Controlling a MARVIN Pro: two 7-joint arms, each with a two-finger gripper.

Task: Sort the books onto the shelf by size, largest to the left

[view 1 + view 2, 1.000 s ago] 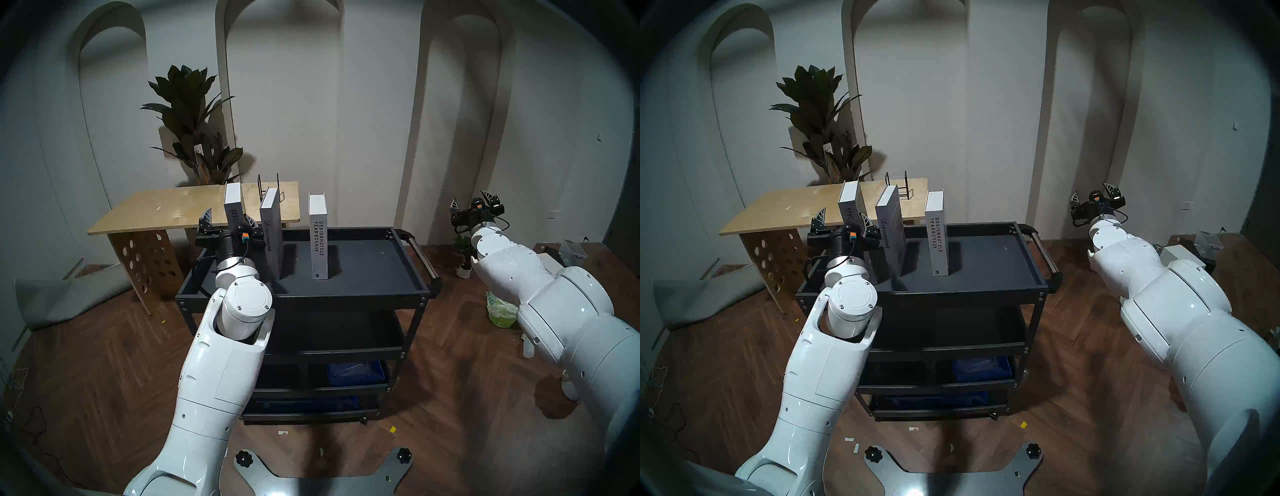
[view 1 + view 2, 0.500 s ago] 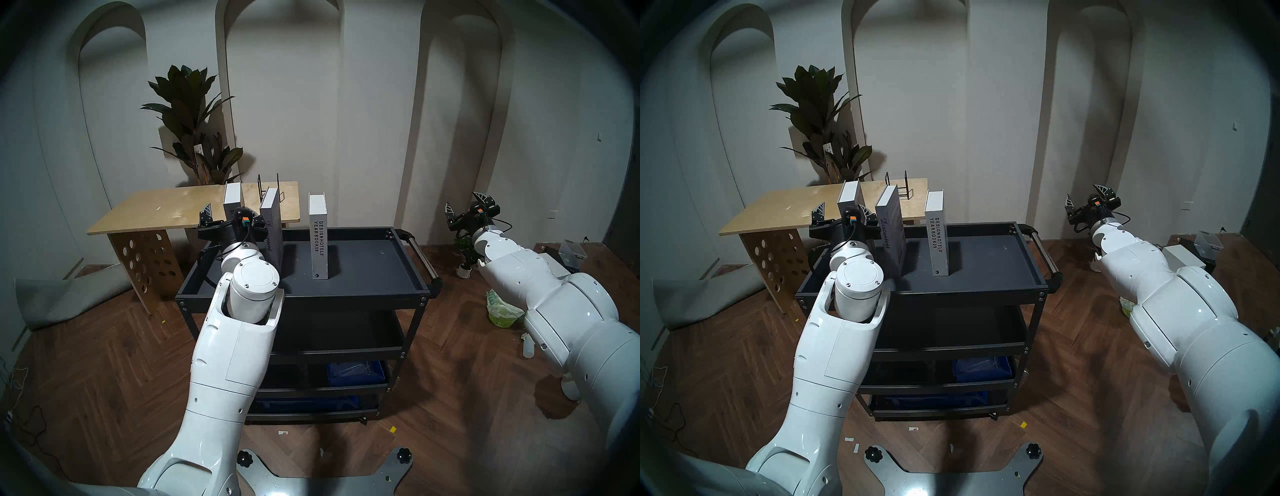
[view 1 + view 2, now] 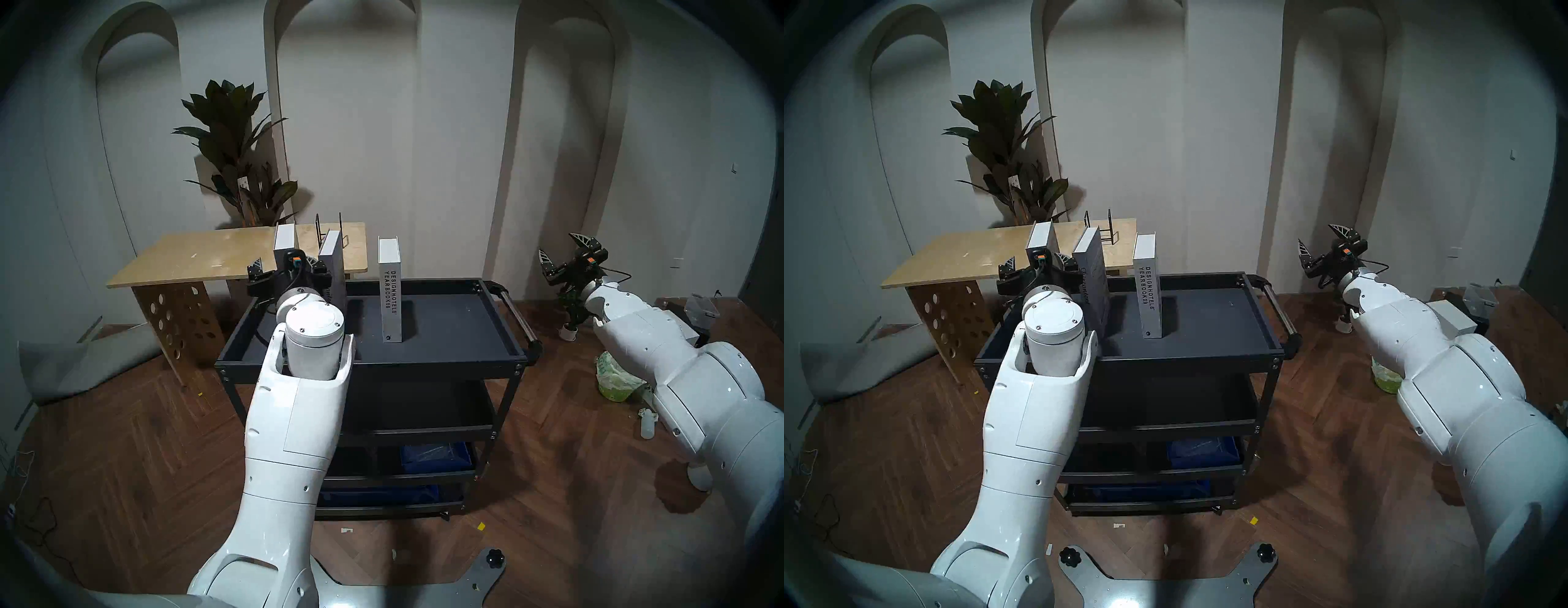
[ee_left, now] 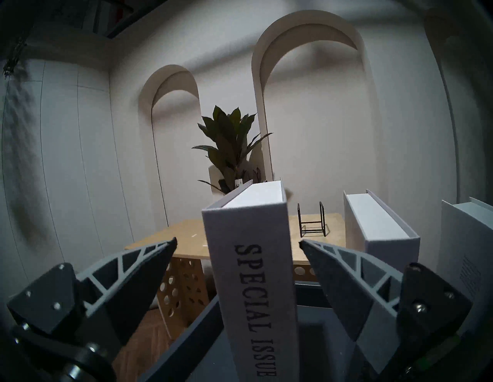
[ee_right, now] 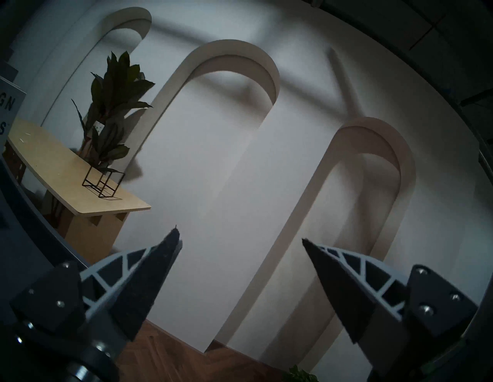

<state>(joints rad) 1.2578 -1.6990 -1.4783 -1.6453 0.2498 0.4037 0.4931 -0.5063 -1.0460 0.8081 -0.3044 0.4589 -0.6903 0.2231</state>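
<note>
Three books stand upright on the dark grey shelf tray (image 3: 458,331) of the black cart. From left to right they are SPECIAL ISSUE (image 3: 285,242), Discontent (image 3: 334,267) and the white DESIGNHOTELS YEARBOOK09 (image 3: 390,297). My left gripper (image 3: 285,260) is open. In the left wrist view (image 4: 238,241) its fingers stand either side of the SPECIAL ISSUE spine (image 4: 248,256), with gaps on both sides. Discontent (image 4: 378,226) is just to the right of it. My right gripper (image 3: 557,244) is open and empty, in the air off the cart's right end (image 5: 240,237).
A plywood table (image 3: 203,254) with a black wire stand (image 3: 329,231) stands behind the cart, and a tall plant (image 3: 237,148) behind that. The steel handle (image 3: 515,314) is on the cart's right end. A green bag (image 3: 611,382) and a small pot lie on the floor at the right.
My left gripper has moved forward and a little right, and now straddles the SPECIAL ISSUE spine. My right gripper has drifted left and tilted. The books have not moved.
</note>
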